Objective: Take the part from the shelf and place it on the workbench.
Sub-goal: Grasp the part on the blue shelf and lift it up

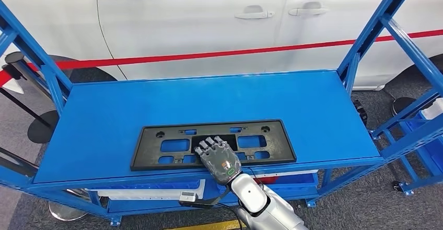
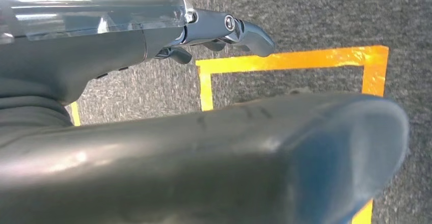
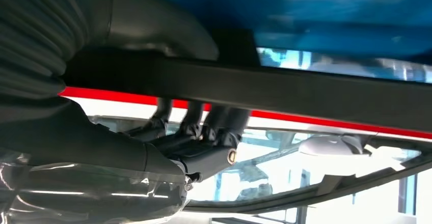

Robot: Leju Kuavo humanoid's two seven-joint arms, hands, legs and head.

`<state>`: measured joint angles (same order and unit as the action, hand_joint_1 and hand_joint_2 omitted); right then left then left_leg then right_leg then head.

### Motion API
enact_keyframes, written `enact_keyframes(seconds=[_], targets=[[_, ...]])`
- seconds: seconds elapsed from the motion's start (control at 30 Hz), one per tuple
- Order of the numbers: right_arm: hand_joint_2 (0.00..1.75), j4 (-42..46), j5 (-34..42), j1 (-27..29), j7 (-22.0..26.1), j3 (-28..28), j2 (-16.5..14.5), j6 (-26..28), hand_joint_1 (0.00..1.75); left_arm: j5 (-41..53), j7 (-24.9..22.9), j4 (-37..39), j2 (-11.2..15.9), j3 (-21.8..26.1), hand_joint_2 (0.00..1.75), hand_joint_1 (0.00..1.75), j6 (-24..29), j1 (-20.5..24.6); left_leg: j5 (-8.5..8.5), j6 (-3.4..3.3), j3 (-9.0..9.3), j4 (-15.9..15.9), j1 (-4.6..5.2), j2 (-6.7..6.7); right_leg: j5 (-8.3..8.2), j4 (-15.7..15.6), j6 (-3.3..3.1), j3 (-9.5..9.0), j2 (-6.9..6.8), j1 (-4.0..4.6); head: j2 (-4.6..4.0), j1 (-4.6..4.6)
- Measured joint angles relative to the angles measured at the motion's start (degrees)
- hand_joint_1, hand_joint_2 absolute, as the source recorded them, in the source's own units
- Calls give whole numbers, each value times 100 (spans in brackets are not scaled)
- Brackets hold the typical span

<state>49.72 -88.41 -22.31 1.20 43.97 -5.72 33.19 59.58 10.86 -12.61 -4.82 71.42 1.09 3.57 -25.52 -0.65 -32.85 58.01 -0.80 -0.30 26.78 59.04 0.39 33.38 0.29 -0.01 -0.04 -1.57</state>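
Note:
The part (image 1: 149,147) is a flat black plastic plate frame with several cut-outs, lying along the near edge of the blue shelf top (image 1: 156,99). My right hand (image 1: 219,157) reaches over that near edge at the part's middle, fingers lying on top. In the right wrist view the part's dark edge (image 3: 305,89) runs between the thumb (image 3: 153,25) on one face and the fingers (image 3: 198,127) on the other, so the hand grips it. My left hand (image 2: 219,30) hangs over the floor with its fingers apart and holds nothing.
Blue slanted uprights (image 1: 371,31) frame the shelf on both sides. A white car (image 1: 198,21) with a red barrier belt in front of it stands close behind. Blue bins (image 1: 156,188) sit on the lower level. Yellow tape (image 2: 285,61) marks the grey carpet floor.

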Motion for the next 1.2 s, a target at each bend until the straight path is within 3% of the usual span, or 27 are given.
enact_keyframes(seconds=[0.07, 0.13, 0.17, 0.2, 0.23, 0.3, 0.37, 0.47, 0.53, 0.63, 0.67, 0.7, 0.73, 0.83, 0.87, 0.93, 1.03, 1.07, 1.13, 1.17, 1.2], targets=[[175, -44, 0, -31, -27, -1, -2, 8, 168, 3, 11, 0, -1, -1, 0, 0, -14, 9, 21, -56, 4, -25, -14, 8, 301, 491, 57, 220, -5, -25, 0, 6], [175, -89, 0, -49, -59, -1, -3, 27, 168, 4, 22, 0, 4, -2, 0, 0, -21, 14, 23, -73, -6, -25, -12, 11, 648, 1259, 93, 593, -8, -38, 0, 10], [175, -109, 0, -49, -69, -1, -3, 38, 168, 5, 25, 0, 7, -2, 0, 0, -24, 13, 22, -73, -7, -23, -10, 10, 705, 1506, 101, 719, -9, -41, 0, 10], [175, -125, 0, -50, -74, -1, -4, 48, 168, 5, 28, 0, 8, -2, 0, 0, -25, 12, 20, -72, -2, -23, -10, 6, 651, 1550, 99, 749, -10, -41, 0, 10], [175, -137, 0, -53, -77, -1, -7, 55, 168, 5, 33, 0, 9, -2, 0, 0, -28, 12, 18, -69, 8, -22, -9, 1, 496, 1366, 85, 664, -11, -39, 0, 10], [175, -151, -1, -65, -77, -1, -19, 57, 168, 7, 73, 0, 5, -3, 0, 0, -52, 14, 8, -54, 36, -22, -1, -10, 100, 550, 17, 261, -11, -20, 0, 10], [175, -157, -7, -74, -67, -1, -35, 50, 167, 12, 223, 0, 1, -9, 0, 0, -102, 15, -2, -10, 41, -18, 15, -16, -84, -27, -46, -12, -16, 15, 0, 8], [175, -159, -17, -74, -55, -5, -51, 44, 166, 31, 513, 0, 2, -20, 0, 0, -142, 17, -5, 90, 47, -36, 13, -12, -108, -147, -109, -51, -18, 22, 0, 8], [175, -163, -17, -72, -51, -15, -60, 37, 166, 40, 584, 0, 10, -25, 0, 0, -138, 19, -147, 142, -17, 146, 15, -6, -150, -228, -169, -95, -30, -16, 0, 2], [175, -177, -17, -59, -14, -27, -64, 28, 166, 28, 586, 0, 18, -34, 0, 0, -126, 10, -688, 195, -482, 1176, 5, -2, -165, -256, -210, -107, -44, -22, 0, -7], [175, -181, -17, -54, 4, -32, -64, 24, 166, 7, 581, 0, 19, -36, 0, 0, -137, 2, -783, 210, -621, 1475, 1, -1, -162, -248, -212, -104, -43, -19, 0, -7], [175, -184, -12, -52, 20, -38, -64, 17, 166, -27, 577, 0, 20, -35, 0, 0, -162, -6, -767, 222, -673, 1587, -3, -1, -157, -238, -212, -103, -40, -19, 0, -7], [175, -180, 1, -53, 28, -47, -64, 9, 166, -79, 578, 0, 25, -29, 0, 0, -210, -9, -633, 230, -604, 1449, -10, 0, -149, -223, -205, -106, -35, -22, 0, -7], [175, -119, 236, -57, 160, -112, -62, -5, 166, -333, 625, 0, 49, 31, 0, 0, -498, 12, -137, 219, -80, 370, -37, 3, -95, -134, -142, -96, -12, -20, 0, -6], [175, -57, 505, -56, 336, -158, -57, -27, 166, -456, 671, 0, 52, 76, 0, 0, -644, 21, -83, 189, 20, 153, -37, -1, -82, -104, -113, -81, -4, -8, 0, -3], [175, 205, 1539, -51, 1056, -288, -29, -196, 166, -699, 833, 0, 53, 191, 0, 0, -963, 24, -81, 106, 58, 54, -24, -9, -81, -84, -55, -58, 21, 17, 0, 2], [175, 1084, 4191, -14, 2758, -579, 103, -713, 166, -809, 1152, 0, 54, 309, 0, 0, -1196, 2, -48, -4, 72, 27, -52, 25, 24, 47, 30, -18, 40, 14, 0, 9], [175, 1491, 5150, 12, 3210, -709, 171, -924, 166, -778, 1232, 0, 56, 320, 0, 0, -1179, -5, -36, -35, 76, 14, -60, 36, 180, 282, 61, 81, 34, 5, 0, 14], [175, 2412, 6755, 124, 3692, -953, 340, -1382, 166, -700, 1331, 0, 62, 326, 0, 0, -1105, -19, -25, -79, 54, 11, -47, 38, 588, 1042, 108, 432, 12, -17, 0, 22], [175, 2879, 7315, 208, 3782, -1043, 453, -1609, 166, -668, 1361, 0, 64, 326, 0, 0, -1075, -28, -18, -90, 32, 14, -35, 26, 728, 1390, 120, 605, 5, -26, 0, 22], [175, 3330, 7696, 297, 3819, -1104, 577, -1814, 166, -645, 1381, 0, 67, 326, 0, 0, -1053, -41, -12, -98, 10, 19, -21, 12, 752, 1559, 117, 695, 1, -28, 0, 23]])
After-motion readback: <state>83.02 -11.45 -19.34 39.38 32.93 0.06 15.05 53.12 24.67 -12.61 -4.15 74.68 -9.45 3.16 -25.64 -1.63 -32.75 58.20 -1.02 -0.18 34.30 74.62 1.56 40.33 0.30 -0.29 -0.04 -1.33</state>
